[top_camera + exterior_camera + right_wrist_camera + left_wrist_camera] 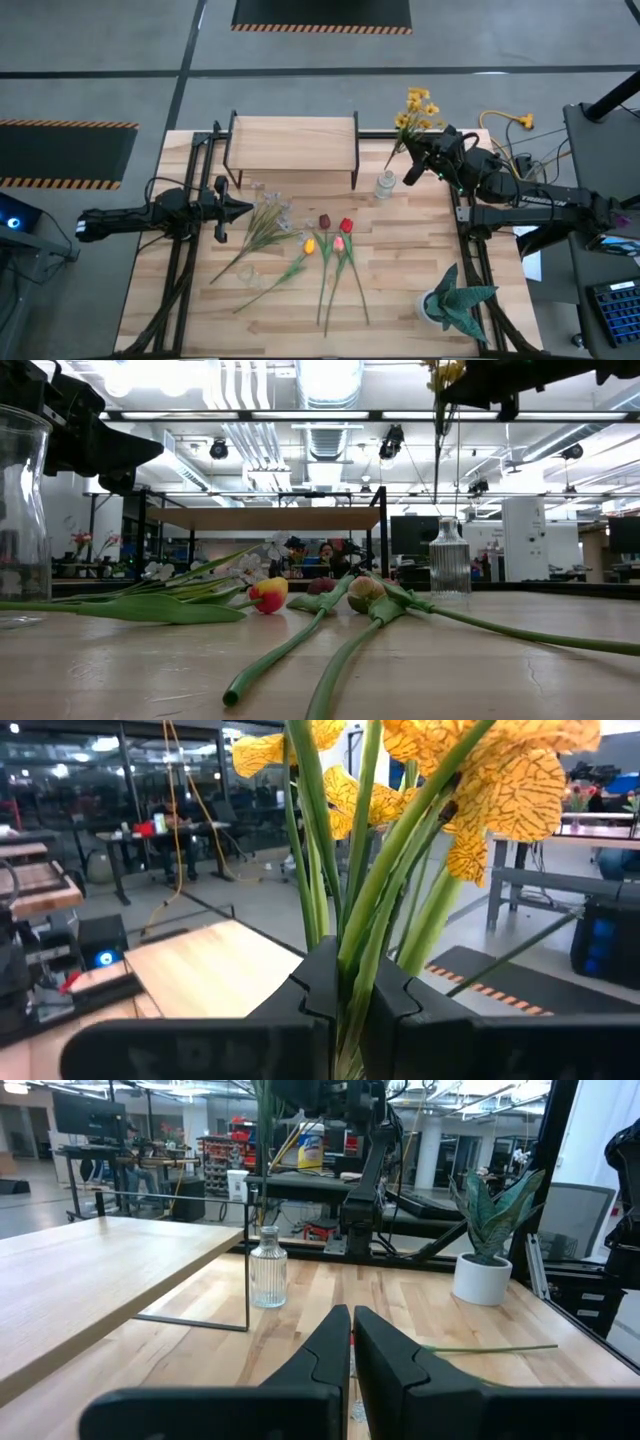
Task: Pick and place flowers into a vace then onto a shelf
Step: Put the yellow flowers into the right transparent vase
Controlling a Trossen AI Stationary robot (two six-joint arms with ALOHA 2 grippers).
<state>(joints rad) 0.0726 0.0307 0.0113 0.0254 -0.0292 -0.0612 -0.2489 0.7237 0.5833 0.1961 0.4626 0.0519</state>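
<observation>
My right gripper (352,985) is shut on the yellow-bloomed bunch (416,110), high over the table's far right, with the small clear ribbed vase (385,185) just below it. The other flowers lie flat on the tabletop: a pale blossom spray (265,225) and maroon (324,221), red (346,225), yellow (309,245) and pink (339,243) tulips. The shelf (293,140) stands on its black legs at the far edge. My left gripper (240,208) waits shut and level at the table's left, beside the spray. My right gripper pinches the bunch's green stems (350,955) between its two fingers, below the blooms. The fingers (315,985) lie level and across the stems. The bunch stands roughly upright and lifted clear, blooms up, and its stems (437,440) hang down over the vase (450,555).
A spiky green potted plant (455,300) stands at the near right corner. A tall clear glass vessel (20,510) stands close to the low camera. Bare tabletop lies in front of the shelf and along the near edge.
</observation>
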